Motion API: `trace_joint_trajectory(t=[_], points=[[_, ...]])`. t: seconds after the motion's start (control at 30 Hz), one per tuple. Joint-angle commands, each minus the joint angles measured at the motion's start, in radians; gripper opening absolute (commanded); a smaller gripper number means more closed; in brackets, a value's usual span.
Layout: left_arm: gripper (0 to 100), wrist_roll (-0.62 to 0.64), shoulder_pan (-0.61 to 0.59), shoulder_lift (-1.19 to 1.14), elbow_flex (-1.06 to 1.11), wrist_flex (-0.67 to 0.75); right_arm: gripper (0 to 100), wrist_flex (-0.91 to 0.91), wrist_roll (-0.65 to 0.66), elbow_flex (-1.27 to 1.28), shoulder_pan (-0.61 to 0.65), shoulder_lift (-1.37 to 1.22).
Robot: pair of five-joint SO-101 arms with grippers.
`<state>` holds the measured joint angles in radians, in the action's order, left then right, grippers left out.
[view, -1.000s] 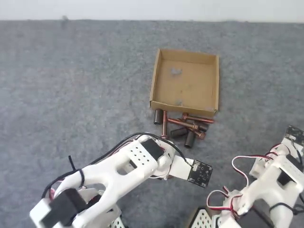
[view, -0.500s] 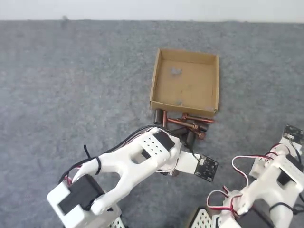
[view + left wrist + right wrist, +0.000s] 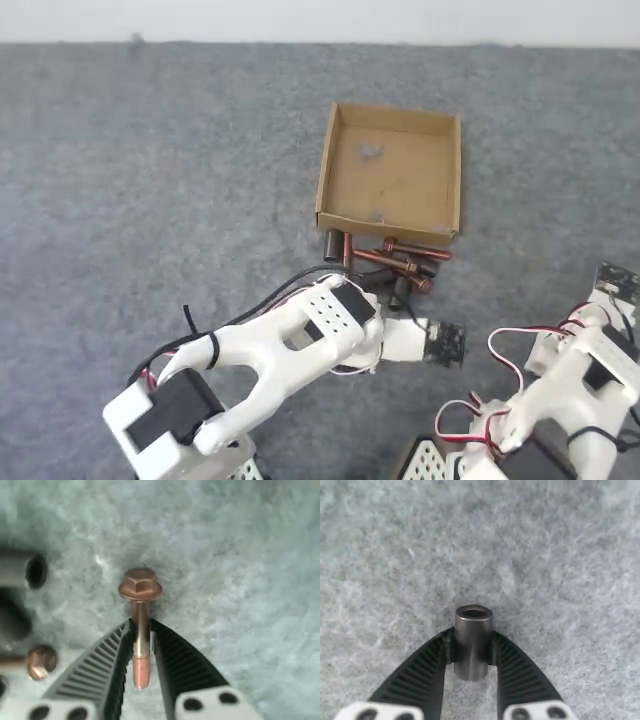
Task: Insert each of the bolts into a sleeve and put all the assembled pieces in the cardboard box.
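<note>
Our left gripper [image 3: 141, 626] is clamped on a copper-coloured hex-head metal bolt [image 3: 140, 586]. It grips the shank so that the head juts past the fingertips and the threaded end points back toward the wrist. Our right gripper [image 3: 473, 631] is closed around a short dark metal tube sleeve [image 3: 473, 617], whose long axis runs along the fingers with its open mouth beyond the tips.

We judge that the coming move turns on lining up these two axes. The bolt's threaded end sits between the fingers, so it may need regripping before the sleeve can slide on.

In the high view the white left arm [image 3: 320, 325] sits at lower centre, over the loose heap of bolts and sleeves [image 3: 400, 262] just below the open brown cardboard box [image 3: 325, 165]. The white right arm [image 3: 570, 390] is at the lower right, well apart from it. No assembled piece lies in the box yet.

Against the earlier frames, the left arm's wrist has swung rightward and a little up the frame, toward the right arm, which has stayed put.
</note>
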<state>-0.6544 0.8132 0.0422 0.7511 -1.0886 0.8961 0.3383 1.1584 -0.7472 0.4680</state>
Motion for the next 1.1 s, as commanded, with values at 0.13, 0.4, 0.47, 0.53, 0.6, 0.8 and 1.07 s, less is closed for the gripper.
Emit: trace_joint_trajectory(t=[0.13, 0.4, 0.47, 0.53, 0.6, 0.8, 1.07], points=[[1, 0.384, 0.011, 0.227, -0.008, -0.081, 1.7, -0.002, 0.014, -0.032, 0.002, -0.012], [2, 0.543, -0.295, 0.471, 0.047, -0.130, 1.7, -0.002, 0.014, -0.032, 0.002, -0.013], [2, 0.583, -0.407, 0.479, 0.048, -0.127, 1.7, -0.001, 0.014, -0.031, 0.002, -0.013], [2, 0.637, -0.529, 0.465, 0.048, -0.112, 1.7, -0.001, 0.015, -0.031, 0.002, -0.013], [2, 0.697, -0.644, 0.437, 0.056, -0.060, 1.7, -0.001, 0.015, -0.031, 0.002, -0.013], [2, 0.819, -0.801, 0.255, 0.107, 0.180, 1.7, -0.001, 0.015, -0.031, 0.002, -0.013], [2, 0.827, -0.824, -0.052, -0.093, 0.163, 1.7, -0.001, 0.015, -0.031, 0.002, -0.013]])
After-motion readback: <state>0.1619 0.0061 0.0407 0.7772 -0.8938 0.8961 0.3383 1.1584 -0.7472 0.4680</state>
